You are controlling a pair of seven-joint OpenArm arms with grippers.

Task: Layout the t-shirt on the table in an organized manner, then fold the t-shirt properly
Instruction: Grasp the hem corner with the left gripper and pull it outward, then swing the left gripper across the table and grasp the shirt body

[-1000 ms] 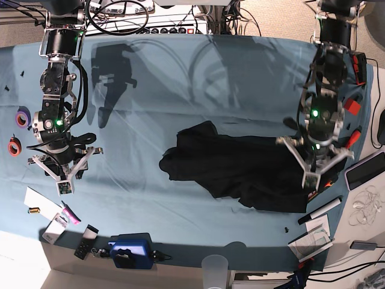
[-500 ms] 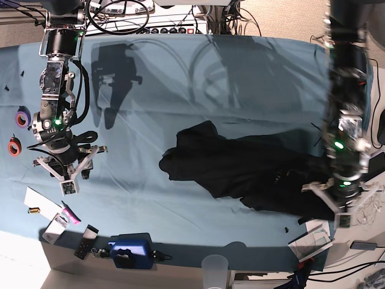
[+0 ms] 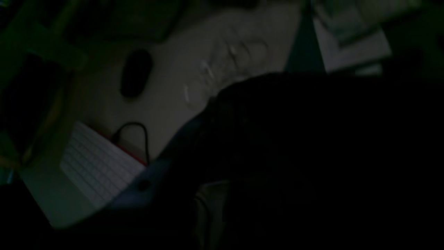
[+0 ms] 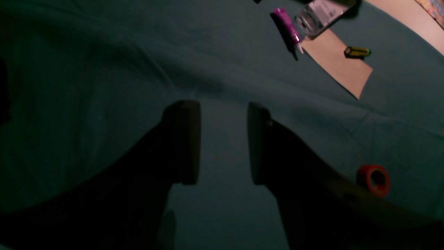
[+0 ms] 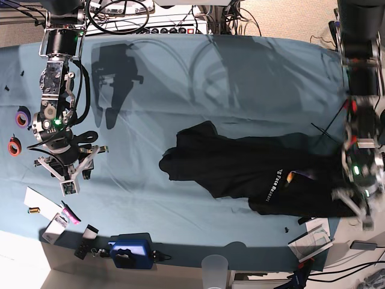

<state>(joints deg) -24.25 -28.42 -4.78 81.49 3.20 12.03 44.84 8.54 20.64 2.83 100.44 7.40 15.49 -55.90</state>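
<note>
One black t-shirt point(image 5: 252, 174) lies bunched on the table point(image 5: 180, 78), its bulk from the centre out toward 4 o'clock in the base view, with white lettering and a sliver of orange print showing near its right end. It looks soft, limp and light, likely to sag and drag along the cloth rather than slide cleanly, so a pinch on a seam, hem corner or shoulder should carry it better than a grab at a loose fold. The left gripper point(image 5: 356, 205) sits at the shirt's right end near the table edge, jaws closed; dark fabric covers the lower right of its wrist view, and it appears to have the shirt's edge, though the pinch itself is too dark to confirm. The right gripper point(image 4: 222, 142) hovers at 9 o'clock, jaws parted on nothing, bare teal cloth between its fingers point(image 4: 187, 139). Plenty of bare table lies from 10 to 2 o'clock for spreading. Clutter rings the edges: a red tape roll point(image 4: 373, 180), a purple marker point(image 4: 287, 27), a blue box point(image 5: 129, 251) at 7 o'clock and papers point(image 5: 311, 241) at 5 o'clock, which a dragged sleeve could catch
</note>
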